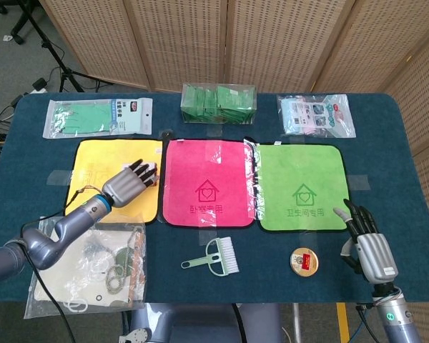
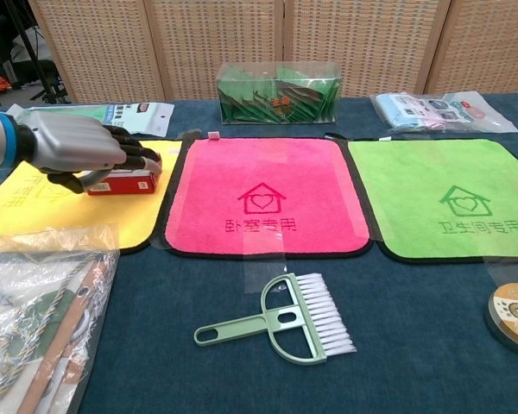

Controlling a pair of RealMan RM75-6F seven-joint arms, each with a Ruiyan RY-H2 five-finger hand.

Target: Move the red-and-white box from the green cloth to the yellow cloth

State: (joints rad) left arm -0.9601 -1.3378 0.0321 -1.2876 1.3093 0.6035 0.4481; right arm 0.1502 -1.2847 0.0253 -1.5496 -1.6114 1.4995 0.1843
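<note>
left hand (image 2: 78, 148) lay over the red-and-white box (image 2: 121, 182), fingers curled down on its top and thumb under the near side, so it looked like a grip on the box, though contact at the fingertips was hard to confirm. most of the box was hidden under the hand; only its red front edge and a strip of white showed in the chest view. in the head view just a small pale corner stuck out past the fingers (image 1: 141, 170). the box sat on the yellow cloth (image 2: 34, 211), close to that cloth's edge nearest the pink cloth (image 2: 263, 194). the left forearm was cut off at the frame edge in the chest view.

right hand (image 1: 368, 245) was out of the chest view. the head view showed it raised at the table edge, holding nothing, fingers straight and slightly apart, just past the near corner of the green cloth (image 1: 299, 187). a round tin (image 1: 304, 261) sat just to its inner side, half cut off in the chest view. a green brush (image 2: 285, 319) lay between the 2 hands, nearer the table's front. the clear bag (image 2: 34, 319) below the left hand was partly cropped and its contents hard to make out.
</note>
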